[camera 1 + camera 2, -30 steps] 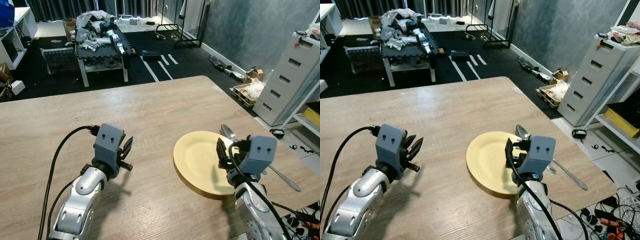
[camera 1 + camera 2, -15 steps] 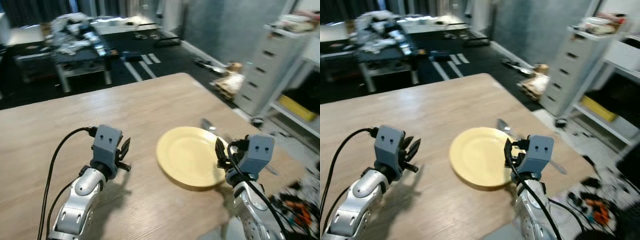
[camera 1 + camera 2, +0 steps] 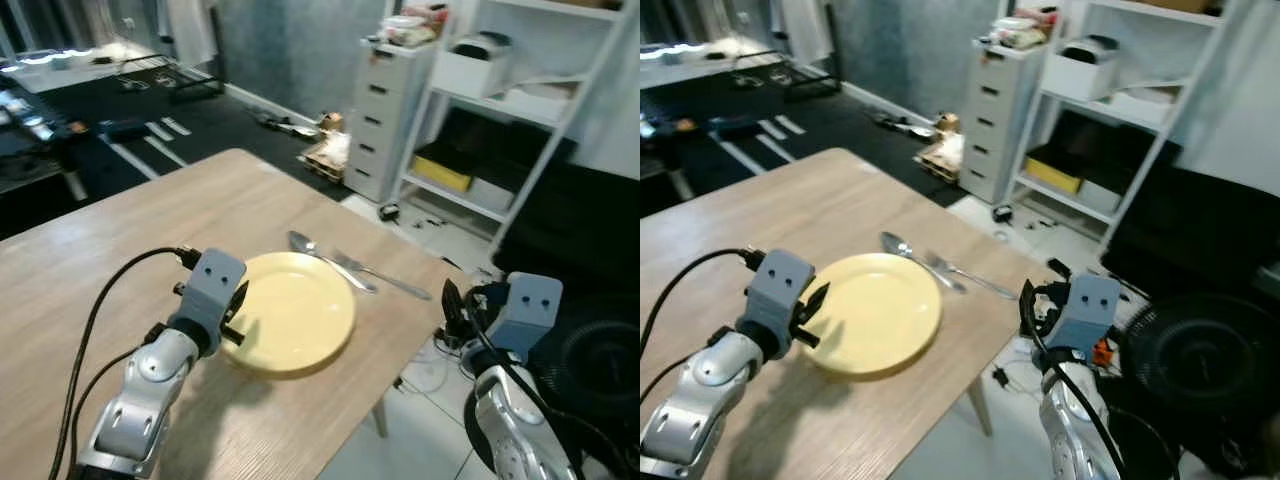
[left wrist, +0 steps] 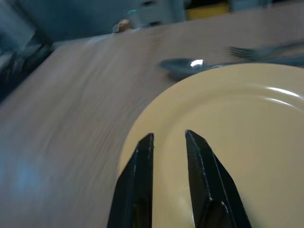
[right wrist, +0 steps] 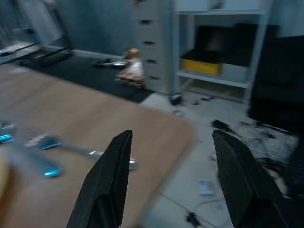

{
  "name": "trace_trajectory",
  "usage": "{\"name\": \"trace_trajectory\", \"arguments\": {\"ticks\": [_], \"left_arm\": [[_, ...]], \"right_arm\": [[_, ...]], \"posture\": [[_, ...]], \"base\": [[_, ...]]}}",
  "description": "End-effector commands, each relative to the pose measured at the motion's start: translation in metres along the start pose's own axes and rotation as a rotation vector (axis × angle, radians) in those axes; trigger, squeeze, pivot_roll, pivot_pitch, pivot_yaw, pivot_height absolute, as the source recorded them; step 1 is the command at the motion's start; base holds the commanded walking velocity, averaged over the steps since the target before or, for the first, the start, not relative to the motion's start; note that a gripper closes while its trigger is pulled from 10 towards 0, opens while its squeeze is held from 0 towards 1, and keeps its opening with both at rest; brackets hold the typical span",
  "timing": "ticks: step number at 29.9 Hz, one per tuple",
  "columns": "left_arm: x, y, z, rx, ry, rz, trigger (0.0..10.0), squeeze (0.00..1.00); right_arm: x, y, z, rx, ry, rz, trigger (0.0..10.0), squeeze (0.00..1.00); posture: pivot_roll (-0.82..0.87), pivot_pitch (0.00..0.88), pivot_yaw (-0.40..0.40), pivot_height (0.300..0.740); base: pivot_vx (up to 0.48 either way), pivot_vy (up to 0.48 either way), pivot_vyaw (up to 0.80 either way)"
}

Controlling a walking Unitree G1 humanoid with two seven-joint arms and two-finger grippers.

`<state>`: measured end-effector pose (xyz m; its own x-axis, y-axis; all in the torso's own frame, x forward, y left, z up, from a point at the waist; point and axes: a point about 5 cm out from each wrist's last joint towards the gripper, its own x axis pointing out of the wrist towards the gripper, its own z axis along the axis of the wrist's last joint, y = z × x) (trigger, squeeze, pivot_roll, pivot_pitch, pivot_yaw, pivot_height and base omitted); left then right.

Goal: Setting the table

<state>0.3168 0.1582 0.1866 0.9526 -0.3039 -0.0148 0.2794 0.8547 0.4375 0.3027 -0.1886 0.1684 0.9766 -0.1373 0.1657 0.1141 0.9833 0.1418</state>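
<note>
A pale yellow plate (image 3: 295, 318) lies near the corner of the wooden table (image 3: 120, 250). A spoon (image 3: 322, 258) and a fork (image 3: 388, 284) lie side by side just beyond the plate's far right rim. My left gripper (image 3: 238, 308) hovers over the plate's near left rim. In the left wrist view its fingers (image 4: 137, 180) stand close together with nothing between them, pointing across the plate (image 4: 247, 142) toward the spoon (image 4: 185, 66). My right gripper (image 3: 452, 306) is open and hangs past the table's right edge over the floor, with the fork (image 5: 71, 149) and table corner ahead of it.
The table's corner and right edge (image 3: 420, 320) are close to the plate. Beyond them stand a grey drawer cabinet (image 3: 388, 110), a white shelf unit with a yellow box (image 3: 440, 175), dark furniture (image 3: 570, 230), and cables (image 3: 425, 370) on the white floor.
The whole view has swung to the right. My left gripper now sits over the plate's left rim. My right gripper, earlier over the plate's right side, is now off the table edge.
</note>
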Motion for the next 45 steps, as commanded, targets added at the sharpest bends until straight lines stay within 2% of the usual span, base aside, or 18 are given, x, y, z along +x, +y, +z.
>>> {"name": "trace_trajectory", "arguments": {"ticks": [1,4,9,12,15,16,20,22,29,32,35,40,43,45], "left_arm": [[-0.003,-0.011,0.002,0.054,-0.018,-0.082,10.0,0.0],[-0.007,-0.019,0.013,-0.007,-0.061,-0.176,10.0,0.0],[-0.008,-0.023,0.024,-0.083,-0.124,-0.214,10.0,0.0],[-0.014,-0.036,0.033,-0.157,-0.187,-0.358,10.0,0.0],[-0.017,-0.04,0.036,-0.178,-0.2,-0.41,10.0,0.0],[-0.019,-0.046,0.038,-0.195,-0.209,-0.482,10.0,0.0],[-0.02,-0.05,0.038,-0.198,-0.209,-0.522,10.0,0.0],[-0.024,-0.055,0.039,-0.227,-0.21,-0.598,10.0,0.0],[-0.024,-0.058,0.038,-0.243,-0.206,-0.639,10.0,0.0],[-0.024,-0.059,0.039,-0.252,-0.209,-0.643,10.0,0.0],[-0.023,-0.058,0.04,-0.273,-0.214,-0.655,10.0,0.0],[-0.021,-0.058,0.04,-0.276,-0.212,-0.668,10.0,0.0],[-0.02,-0.059,0.04,-0.283,-0.211,-0.678,10.0,0.0],[-0.02,-0.059,0.04,-0.286,-0.211,-0.68,10.0,0.0]], "right_arm": [[-0.002,-0.005,-0.003,-0.006,0.01,-0.024,10.0,0.0],[-0.003,-0.004,-0.004,-0.005,0.012,-0.023,10.0,0.0],[-0.003,-0.004,-0.005,-0.009,0.014,-0.023,10.0,0.0],[-0.006,-0.007,-0.004,-0.065,0.012,-0.006,10.0,0.0],[-0.007,-0.01,-0.003,-0.088,0.009,-0.004,10.0,0.0],[-0.009,-0.019,-0.001,-0.133,0.007,-0.008,10.0,0.0],[-0.011,-0.025,0.0,-0.168,0.007,-0.006,10.0,0.0],[-0.014,-0.033,0.0,-0.183,0.019,0.009,10.0,0.0],[-0.018,-0.045,0.004,-0.193,0.02,0.017,10.0,0.0],[-0.02,-0.047,0.008,-0.186,0.024,0.069,10.0,0.0],[-0.029,-0.043,0.007,-0.159,0.085,0.27,10.0,0.0],[-0.039,-0.046,0.001,-0.195,0.16,0.395,10.0,0.0],[-0.05,-0.038,-0.003,-0.172,0.215,0.53,10.0,0.0],[-0.052,-0.036,-0.003,-0.158,0.219,0.552,10.0,0.0]], "posture": [[0.09,0.099,0.072,0.74],[0.09,0.102,0.076,0.74],[0.09,0.102,0.075,0.74],[0.08,0.103,0.073,0.74],[0.08,0.103,0.073,0.74],[0.07,0.103,0.073,0.74],[0.07,0.103,0.074,0.74],[0.06,0.104,0.076,0.74],[0.06,0.105,0.079,0.74],[0.06,0.104,0.081,0.74],[0.05,0.104,0.086,0.74],[0.05,0.105,0.089,0.74],[0.05,0.104,0.09,0.74],[0.05,0.104,0.09,0.74]], "base": [[0.0,0.0,-0.8],[0.0,0.0,-0.8],[0.0,0.0,-0.8],[0.0,0.0,-0.8],[0.0,0.0,-0.8],[0.0,0.0,-0.8],[0.0,0.0,-0.8],[0.0,0.0,-0.8],[0.0,0.0,-0.8],[0.0,0.0,-0.8],[0.0,0.0,-0.8],[0.0,0.0,-0.8],[0.0,0.0,-0.8],[0.0,0.0,-0.8]]}}
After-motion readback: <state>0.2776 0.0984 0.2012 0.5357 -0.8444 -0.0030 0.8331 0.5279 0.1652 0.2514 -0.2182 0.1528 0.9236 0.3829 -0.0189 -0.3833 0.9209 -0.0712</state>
